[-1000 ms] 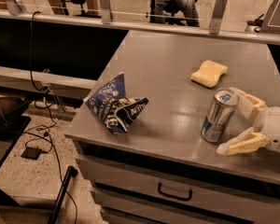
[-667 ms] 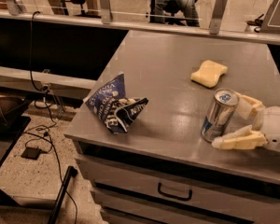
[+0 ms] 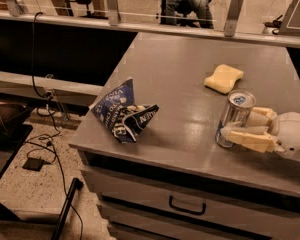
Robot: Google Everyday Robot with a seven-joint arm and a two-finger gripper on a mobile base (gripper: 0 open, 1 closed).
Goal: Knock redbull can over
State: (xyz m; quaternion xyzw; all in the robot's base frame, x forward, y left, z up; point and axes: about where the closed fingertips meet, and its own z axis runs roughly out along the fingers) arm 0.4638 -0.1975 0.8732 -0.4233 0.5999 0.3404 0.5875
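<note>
Redbull can (image 3: 236, 109) upright, hand (image 3: 241, 125) close against its right side; fingers closing on it.

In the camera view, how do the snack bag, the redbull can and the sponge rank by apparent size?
1. snack bag, clearly largest.
2. redbull can.
3. sponge, though it lies farther back, so its place below the can is unsure.
The gripper is close beside the can, near the picture's right edge.

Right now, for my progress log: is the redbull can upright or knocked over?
Upright: the redbull can stands on its base on the grey table, shiny top facing up, with the claw close beside it.
</note>
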